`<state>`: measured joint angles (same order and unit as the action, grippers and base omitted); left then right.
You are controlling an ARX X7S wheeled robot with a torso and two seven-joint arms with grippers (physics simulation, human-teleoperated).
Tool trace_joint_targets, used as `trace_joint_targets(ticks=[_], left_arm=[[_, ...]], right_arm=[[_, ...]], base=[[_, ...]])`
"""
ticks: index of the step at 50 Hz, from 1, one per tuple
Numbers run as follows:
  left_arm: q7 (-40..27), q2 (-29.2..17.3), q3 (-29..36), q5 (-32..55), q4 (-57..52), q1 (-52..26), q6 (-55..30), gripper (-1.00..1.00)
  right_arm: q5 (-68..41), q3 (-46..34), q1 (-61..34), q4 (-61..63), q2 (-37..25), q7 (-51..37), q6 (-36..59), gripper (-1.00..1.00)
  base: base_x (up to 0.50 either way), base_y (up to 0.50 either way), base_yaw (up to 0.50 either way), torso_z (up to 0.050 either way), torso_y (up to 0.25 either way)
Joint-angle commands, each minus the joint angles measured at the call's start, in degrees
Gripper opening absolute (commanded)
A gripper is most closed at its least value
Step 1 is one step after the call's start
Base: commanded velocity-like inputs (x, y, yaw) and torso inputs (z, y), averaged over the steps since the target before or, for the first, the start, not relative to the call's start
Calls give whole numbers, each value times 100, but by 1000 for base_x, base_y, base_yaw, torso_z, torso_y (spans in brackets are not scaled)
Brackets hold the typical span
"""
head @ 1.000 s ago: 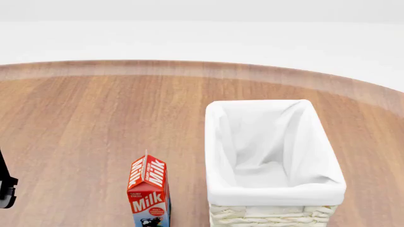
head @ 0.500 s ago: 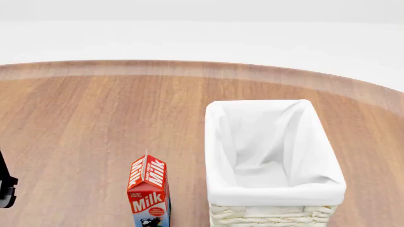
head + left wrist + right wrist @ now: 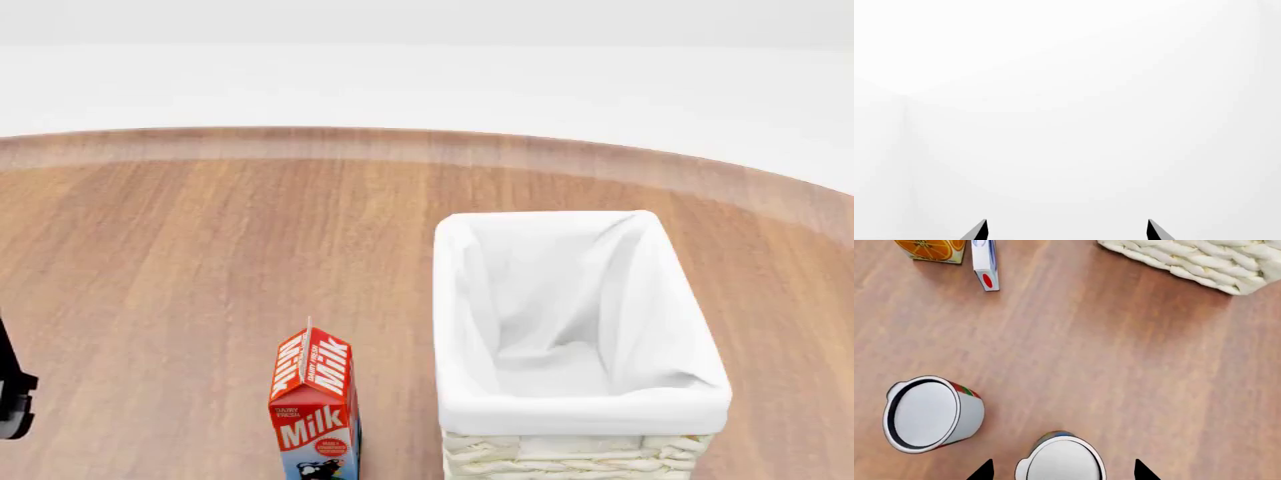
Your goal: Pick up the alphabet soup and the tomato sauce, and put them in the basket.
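In the right wrist view, the alphabet soup [image 3: 1061, 462] stands upright showing its pale metal top, with a sliver of blue label at its far side. My right gripper [image 3: 1062, 473] is open above it, one fingertip on each side and neither touching the can. The tomato sauce [image 3: 926, 413], with its red and green label, stands beside the soup can and apart from it. The basket [image 3: 583, 405], cream wicker with a white lining, holds nothing and sits on the right of the table. My left gripper [image 3: 1067, 231] is open, facing only a blank white background.
A red milk carton [image 3: 315, 405] stands just left of the basket. The right wrist view shows an orange juice carton [image 3: 931, 250], a white and blue box [image 3: 984, 264] and the basket's wicker corner [image 3: 1201, 262] further along the wooden table [image 3: 200, 250]. A dark part of my left arm [image 3: 12, 395] shows at the edge of the head view.
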<state>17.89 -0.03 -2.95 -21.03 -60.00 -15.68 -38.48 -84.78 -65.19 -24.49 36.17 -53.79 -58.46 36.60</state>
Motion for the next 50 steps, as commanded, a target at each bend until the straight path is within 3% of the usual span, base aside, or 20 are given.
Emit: trace_joint_targets(ticks=[1, 50], left_arm=[[-39, 0, -8, 43, 0, 73, 49, 100], [-34, 0, -5, 31, 0, 61, 37, 100]], right_arm=[[124, -38, 70, -173, 74, 115, -48, 100], [595, -204, 431, -1048, 407, 697, -349, 100]], base=[[0, 0, 0, 0, 0], [0, 0, 0, 0, 0]])
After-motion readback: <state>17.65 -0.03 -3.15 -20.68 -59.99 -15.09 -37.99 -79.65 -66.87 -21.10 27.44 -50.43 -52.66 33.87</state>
